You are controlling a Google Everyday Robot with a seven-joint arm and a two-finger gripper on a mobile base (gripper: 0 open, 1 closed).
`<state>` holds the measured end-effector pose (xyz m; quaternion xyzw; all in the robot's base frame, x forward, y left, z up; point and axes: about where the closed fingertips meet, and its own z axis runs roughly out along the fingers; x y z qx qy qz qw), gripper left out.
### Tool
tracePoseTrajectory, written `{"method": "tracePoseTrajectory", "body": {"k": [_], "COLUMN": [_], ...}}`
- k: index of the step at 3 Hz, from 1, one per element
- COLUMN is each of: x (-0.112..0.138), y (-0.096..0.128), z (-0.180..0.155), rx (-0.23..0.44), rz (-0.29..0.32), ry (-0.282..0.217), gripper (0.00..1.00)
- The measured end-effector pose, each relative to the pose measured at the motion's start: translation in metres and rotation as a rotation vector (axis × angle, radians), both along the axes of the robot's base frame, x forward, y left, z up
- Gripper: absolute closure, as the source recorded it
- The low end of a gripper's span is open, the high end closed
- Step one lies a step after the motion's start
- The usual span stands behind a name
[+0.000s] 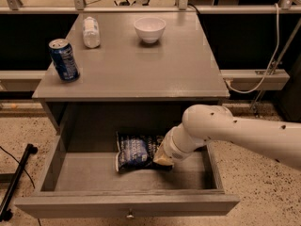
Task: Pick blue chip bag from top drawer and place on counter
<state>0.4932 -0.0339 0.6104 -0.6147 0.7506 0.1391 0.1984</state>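
Observation:
The top drawer (127, 204) stands pulled open below the counter (136, 69). The blue chip bag (134, 150) lies flat inside the drawer, near the middle, its label facing up. My white arm reaches in from the right and my gripper (162, 158) is down in the drawer at the bag's right edge, touching or overlapping it. The wrist does not hide the fingertips.
On the counter stand a blue soda can (64, 60) at the left edge, a small white bottle (91, 32) and a white bowl (149, 29) at the back. A black pole (16, 182) lies on the speckled floor left of the drawer. A white cable (273, 55) hangs at the right.

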Motion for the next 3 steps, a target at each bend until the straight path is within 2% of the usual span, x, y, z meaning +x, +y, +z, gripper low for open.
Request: {"method": "tracePoseTrajectory", "body": {"k": [1,2,3], "x": [0.005,0.009,0.005], "y": [0.004,0.004,-0.012], "z": [0.012,0.038,0.069], "rx": [0.025,0.073,0.105], "rz": [0.0,-0.003,-0.012], "ry": [-0.021,-0.057,-0.095], "gripper": [1.0,1.0,1.0]}}
